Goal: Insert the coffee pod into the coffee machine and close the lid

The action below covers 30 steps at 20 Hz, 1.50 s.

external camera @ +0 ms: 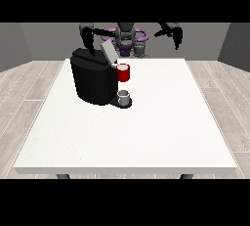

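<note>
Red pod holder (pixel 123 73) on the machine (pixel 93 76) looks loaded, pod itself unclear, lid (pixel 108 52) raised and left to close; hand at view's left (pixel 89 39) hangs behind it, grip unreadable.

Table legs (pixel 62 176) mostly hidden; finger poses too small.

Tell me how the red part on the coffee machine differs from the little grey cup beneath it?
The red part is bright red and sits high at the coffee machine head, by the raised lid. The grey cup is dull, smaller and stands low on the machine's base. Both are round and sit at the machine's front.
</note>
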Each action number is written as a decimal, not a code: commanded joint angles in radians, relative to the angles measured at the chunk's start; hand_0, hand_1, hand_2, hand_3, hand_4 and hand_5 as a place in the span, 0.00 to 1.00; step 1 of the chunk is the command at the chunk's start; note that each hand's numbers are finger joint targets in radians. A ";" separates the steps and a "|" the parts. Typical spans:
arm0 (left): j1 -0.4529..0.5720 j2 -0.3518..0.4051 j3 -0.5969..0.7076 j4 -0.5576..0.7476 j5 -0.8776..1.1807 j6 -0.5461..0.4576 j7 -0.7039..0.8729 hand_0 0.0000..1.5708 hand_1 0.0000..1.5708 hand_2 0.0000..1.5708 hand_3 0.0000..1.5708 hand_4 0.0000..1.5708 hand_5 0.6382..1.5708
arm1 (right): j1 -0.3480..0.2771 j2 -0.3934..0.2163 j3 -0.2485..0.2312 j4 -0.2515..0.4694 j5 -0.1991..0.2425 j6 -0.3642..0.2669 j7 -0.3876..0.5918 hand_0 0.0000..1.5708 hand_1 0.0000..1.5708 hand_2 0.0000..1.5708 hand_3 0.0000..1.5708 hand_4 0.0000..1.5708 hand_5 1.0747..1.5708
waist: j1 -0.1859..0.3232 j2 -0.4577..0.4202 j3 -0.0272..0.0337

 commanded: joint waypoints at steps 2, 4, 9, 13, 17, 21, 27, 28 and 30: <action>0.062 0.014 -0.007 -0.101 0.033 0.001 0.026 0.00 0.00 0.00 0.00 0.24 1.00 | -0.050 0.049 0.051 0.015 0.031 -0.040 -0.015 0.00 0.00 0.00 0.00 0.00 1.00 | -0.027 0.032 -0.0003; 0.057 0.031 0.002 -0.113 0.042 -0.002 -0.006 0.00 0.00 0.00 0.00 0.23 1.00 | -0.074 0.013 0.047 0.042 0.034 0.002 -0.044 0.00 0.00 0.00 0.00 0.00 1.00 | -0.025 0.077 -0.0003; 0.105 0.020 -0.018 -0.206 0.058 0.017 0.073 0.00 0.00 0.00 0.00 0.24 1.00 | -0.110 0.019 0.057 0.076 0.040 -0.002 -0.023 0.00 0.00 0.00 0.00 0.00 1.00 | -0.023 0.064 -0.0002; 0.085 0.068 0.000 -0.216 0.065 0.005 0.058 0.00 0.00 0.00 0.00 0.20 1.00 | -0.158 0.025 0.057 0.089 0.052 -0.022 -0.057 0.00 0.00 0.00 0.00 0.13 1.00 | -0.023 0.110 -0.0002; 0.098 0.052 -0.026 -0.223 0.017 0.056 0.046 0.00 0.00 0.00 0.00 0.19 1.00 | -0.200 0.019 0.083 0.088 0.082 -0.019 -0.074 0.00 0.00 0.00 0.00 0.14 1.00 | -0.015 0.131 -0.0002; 0.089 0.048 -0.015 -0.160 0.013 0.067 0.060 0.00 0.00 0.00 0.00 0.22 1.00 | -0.276 0.050 0.149 0.036 0.105 -0.008 0.031 0.00 0.00 0.00 0.00 0.03 1.00 | -0.037 0.091 -0.0009; 0.070 0.023 -0.050 -0.200 0.016 0.063 0.057 0.00 0.00 0.00 0.00 0.23 1.00 | -0.299 0.033 0.140 0.051 0.112 0.001 -0.014 0.00 0.00 0.00 0.00 0.00 1.00 | 0.019 0.158 -0.0001; 0.037 0.064 -0.022 -0.184 0.018 0.056 0.040 0.00 0.00 0.00 0.00 0.24 1.00 | -0.335 0.031 0.138 0.043 0.111 -0.004 0.023 0.00 0.00 0.00 0.00 0.00 1.00 | 0.017 0.176 -0.0004; 0.048 0.051 -0.031 -0.183 0.021 0.052 0.026 0.00 0.00 0.00 0.00 0.25 1.00 | -0.334 0.017 0.159 0.029 0.146 -0.014 0.016 0.00 0.00 0.00 0.00 0.00 1.00 | 0.037 0.184 -0.0007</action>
